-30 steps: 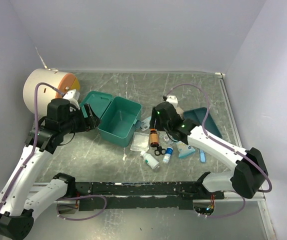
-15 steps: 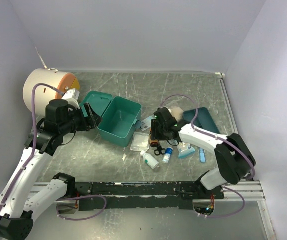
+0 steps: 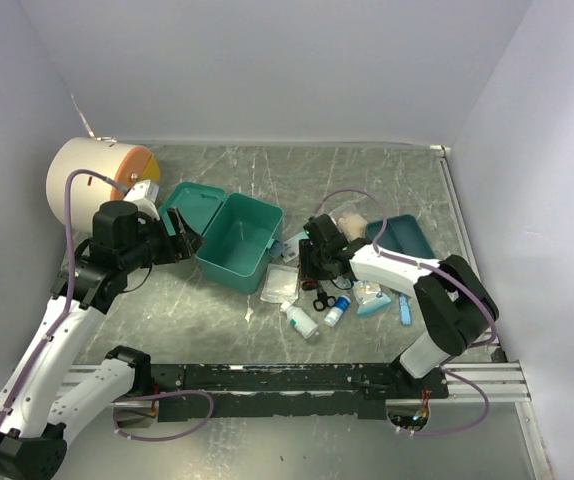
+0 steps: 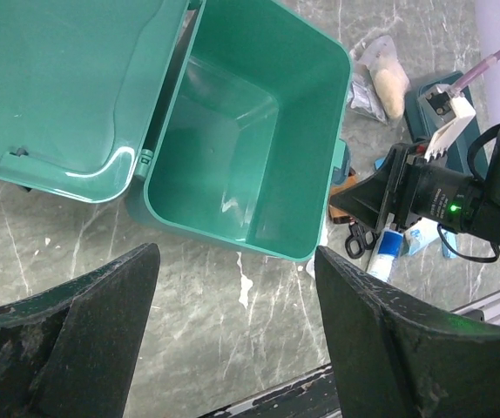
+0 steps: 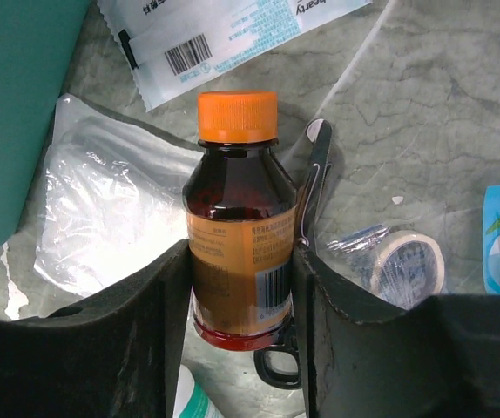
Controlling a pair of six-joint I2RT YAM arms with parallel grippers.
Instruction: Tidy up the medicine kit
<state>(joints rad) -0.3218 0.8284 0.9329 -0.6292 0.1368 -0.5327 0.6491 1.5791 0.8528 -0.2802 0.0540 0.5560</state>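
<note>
Medicine kit (image 3: pixel 237 240) sits open on the table (image 3: pixel 367 175) in the top view, with its lid (image 3: pixel 192 205) flopped back to the left. The left fingers (image 3: pixel 182 240) hang just left of the kit, by the lid. The right fingers (image 3: pixel 312 262) are down low, just right of the kit, in a heap of small things. Scissors (image 3: pixel 322 298) and a white bottle (image 3: pixel 302 322) lie there, and a darker tray (image 3: pixel 404 237) sits further right. A big cream drum (image 3: pixel 92 175) stands well to the left of the kit.

In the left wrist view the kit is bare inside. The left fingers (image 4: pixel 84 331) are wide apart and hold nothing.

In the right wrist view the right fingers (image 5: pixel 137 340) squeeze a brown bottle (image 5: pixel 239 252) with an orange cap, one finger on each side. A clear bag (image 5: pixel 111 218) lies between the bottle and the kit.

I think the job has only just begun. Nothing is in the kit, and all the small things are outside it. The bottle looks like the first to go in.

The table is grey like stone, with white scratches. Pale purple walls stand on three sides.
</note>
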